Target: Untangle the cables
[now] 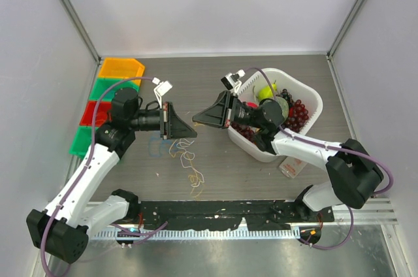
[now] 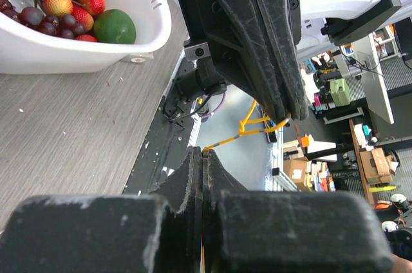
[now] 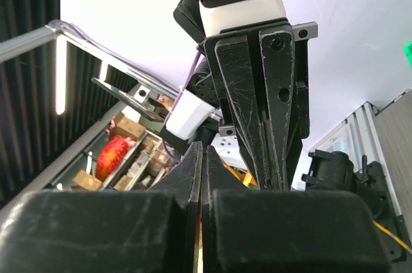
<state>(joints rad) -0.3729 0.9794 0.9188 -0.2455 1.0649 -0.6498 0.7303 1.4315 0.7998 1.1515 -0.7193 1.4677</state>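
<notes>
As the eye climbs from the near edge of the table point(image 1: 241, 176), the first thing out there is the cables point(image 1: 187, 161), a loose little tangle of white, orange-tan and blue strands lying on the wood, just in front of the two grippers. Right above that tangle it's nose to nose: the left gripper point(image 1: 194, 134) points right, the right gripper point(image 1: 194, 120) points left, and their tips are all but touching over the middle of the table. Left jaws are pressed together, and the left wrist camera shows the orange-tan wire point(image 2: 254, 130) coming straight out from between them. That wire runs a short way through the air, kinks into a small loop, and ends at the tip of the right gripper, whose jaws are squeezed together on it too. So that's one strand, pinched at both ends and lifted off the table, with the other strands below; exactly where it leaves the clump, I can't tell. Further back on the right sits the white basket point(image 1: 308, 92), with dark grapes point(image 1: 297, 115), strawberries point(image 2: 90, 1) and a green lime point(image 2: 114, 26) inside. Far left, a row of coloured bins point(image 1: 104, 87), orange, green, red, green, lines the wall.
</notes>
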